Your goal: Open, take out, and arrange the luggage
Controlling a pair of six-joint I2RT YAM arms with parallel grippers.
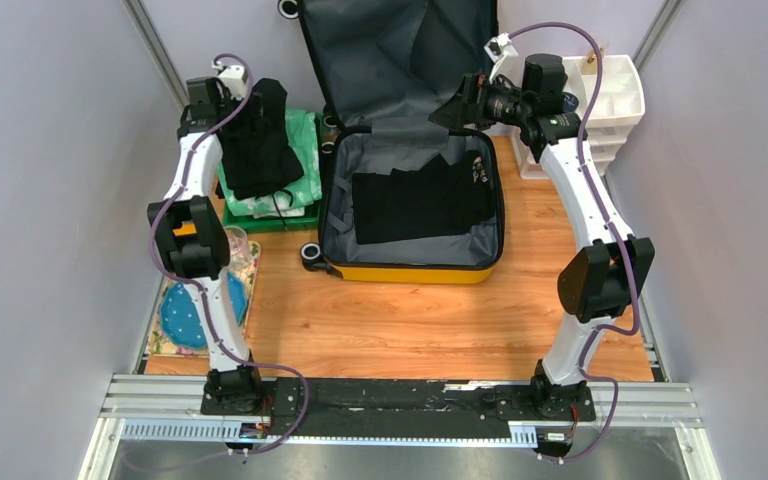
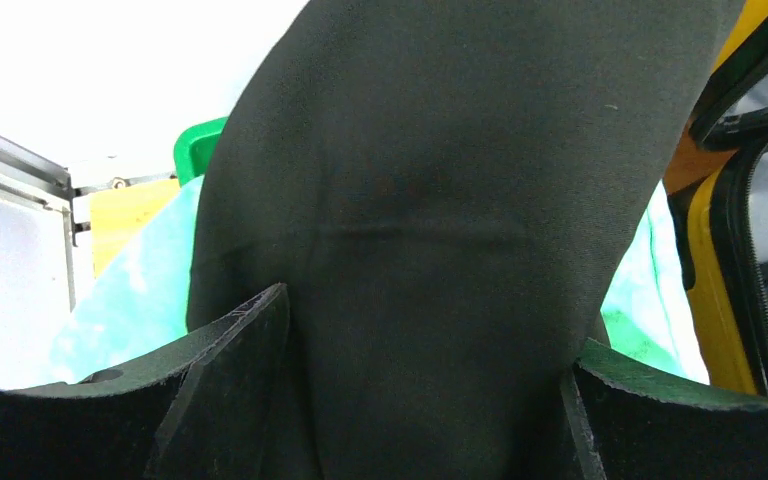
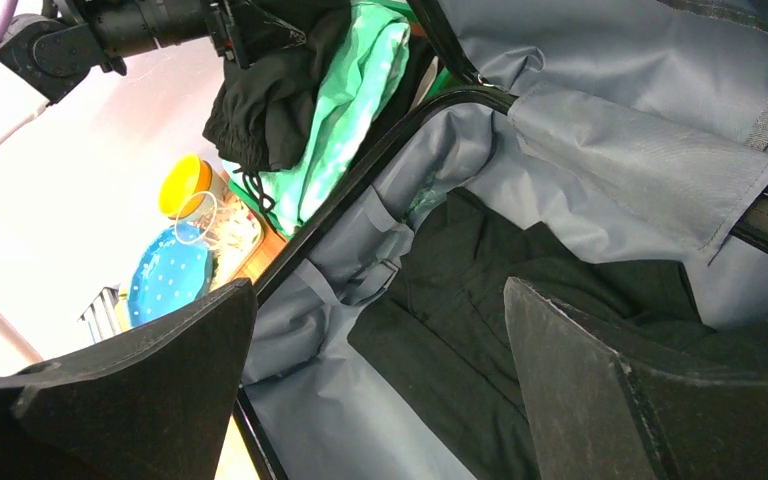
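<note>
Yellow hard-shell luggage point(image 1: 410, 272) with grey fabric lining lies open at the far centre of the wooden table point(image 1: 410, 320), a black garment point(image 1: 420, 200) in its near shell. Left gripper point(image 2: 427, 320): jaws wide about a second black garment point(image 1: 255, 150) atop the green plastic tray point(image 1: 260, 222), far left. Right gripper point(image 3: 378, 285): jaws wide, empty, over the luggage's far right corner.

A black garment point(image 2: 440, 180) fills most of the frame, running down between the two black fingers point(image 2: 230, 385) of the left gripper point(image 2: 425, 330), which stand wide apart at the bottom edge. Pale green cloth point(image 2: 135, 290) shows on either side of it. A corner of the green tray point(image 2: 198, 145) peeks out at upper left, and at the right is the yellow, black-trimmed shell of the luggage point(image 2: 710, 290).
</note>
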